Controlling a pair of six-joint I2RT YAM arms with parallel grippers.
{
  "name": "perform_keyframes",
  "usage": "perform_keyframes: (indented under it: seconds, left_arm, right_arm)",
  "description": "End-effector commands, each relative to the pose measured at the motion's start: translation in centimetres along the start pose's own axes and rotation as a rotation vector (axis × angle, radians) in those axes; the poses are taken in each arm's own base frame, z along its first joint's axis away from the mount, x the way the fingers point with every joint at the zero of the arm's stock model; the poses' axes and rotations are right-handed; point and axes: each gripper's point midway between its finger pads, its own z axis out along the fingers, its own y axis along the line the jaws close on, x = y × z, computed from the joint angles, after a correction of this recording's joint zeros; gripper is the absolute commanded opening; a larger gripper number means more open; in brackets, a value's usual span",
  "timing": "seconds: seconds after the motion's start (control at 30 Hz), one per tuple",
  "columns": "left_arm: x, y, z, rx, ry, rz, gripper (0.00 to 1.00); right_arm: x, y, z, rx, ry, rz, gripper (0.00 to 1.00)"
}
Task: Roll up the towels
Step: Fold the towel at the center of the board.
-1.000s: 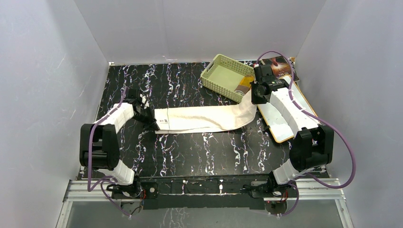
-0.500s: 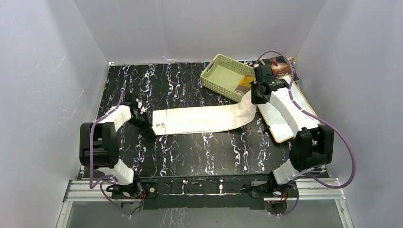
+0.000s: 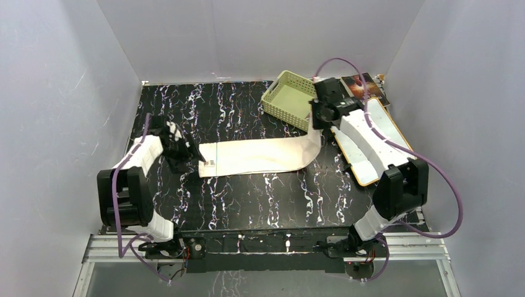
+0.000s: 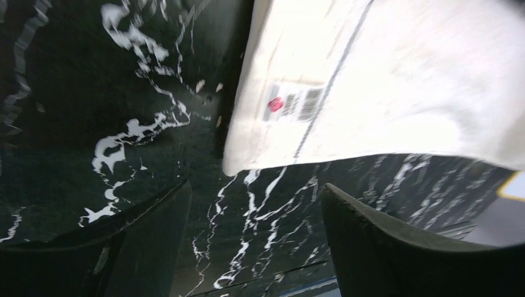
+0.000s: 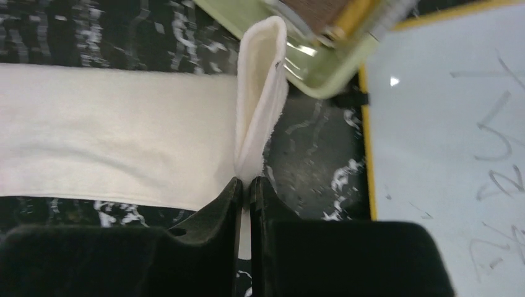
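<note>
The right gripper (image 5: 246, 185) is pressed together on the right end of the cream towel (image 3: 260, 157), which is raised there into an upright fold. The fold is seen just beside the green basket (image 3: 286, 98) and near the white board (image 5: 446, 124). From that end the towel is laid flat across the black marbled table (image 3: 247, 198) towards the left. The left gripper (image 4: 254, 204) is spread wide over bare table, just short of the towel's labelled end, and nothing is held in it.
</note>
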Motion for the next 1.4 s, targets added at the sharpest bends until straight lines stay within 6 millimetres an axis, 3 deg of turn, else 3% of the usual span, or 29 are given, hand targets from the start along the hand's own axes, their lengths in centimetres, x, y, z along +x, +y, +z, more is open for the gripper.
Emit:
perform_keyframes:
  seconds: [0.0, 0.2, 0.33, 0.4, 0.47, 0.6, 0.73, 1.07, 1.33, 1.37]
  left_arm:
    - [-4.5, -2.1, -6.0, 0.149, -0.150, -0.054, 0.76]
    - [-9.0, -1.1, -11.0, 0.275, -0.285, -0.200, 0.76]
    - [-11.6, -1.1, -14.0, 0.359, -0.388, -0.268, 0.76]
    - [-12.3, -1.6, -14.9, 0.387, -0.419, -0.274, 0.76]
    - [-12.6, -2.0, -15.5, 0.409, -0.439, -0.276, 0.76]
    - [-12.3, -2.1, -15.4, 0.418, -0.431, -0.278, 0.76]
    - [-11.9, -2.0, -15.0, 0.423, -0.418, -0.278, 0.76]
    - [-12.1, -1.7, -14.7, 0.417, -0.414, -0.282, 0.76]
    - [-11.8, -1.6, -14.5, 0.409, -0.402, -0.278, 0.76]
    - [-11.8, -1.6, -14.5, 0.407, -0.405, -0.276, 0.76]
  right_arm:
    - [-5.1, 8.9, -2.0, -0.153, -0.145, -0.058, 0.00]
    - [-7.3, 20.9, -2.5, -0.364, -0.170, -0.133, 0.00]
    - [-7.0, 27.7, -1.5, -0.484, -0.141, -0.182, 0.00]
    - [-7.3, 31.2, -1.7, -0.554, -0.147, -0.188, 0.00]
    - [-6.4, 34.2, -0.2, -0.605, -0.119, -0.192, 0.00]
    - [-4.9, 38.6, 0.6, -0.715, -0.086, -0.179, 0.00]
    - [-3.1, 41.1, 0.2, -0.778, -0.054, -0.185, 0.00]
    - [-1.0, 43.9, -2.7, -0.862, -0.034, -0.199, 0.00]
    - [1.3, 45.1, -0.4, -0.861, 0.011, -0.191, 0.00]
    - [1.5, 45.2, -0.3, -0.864, 0.018, -0.188, 0.09]
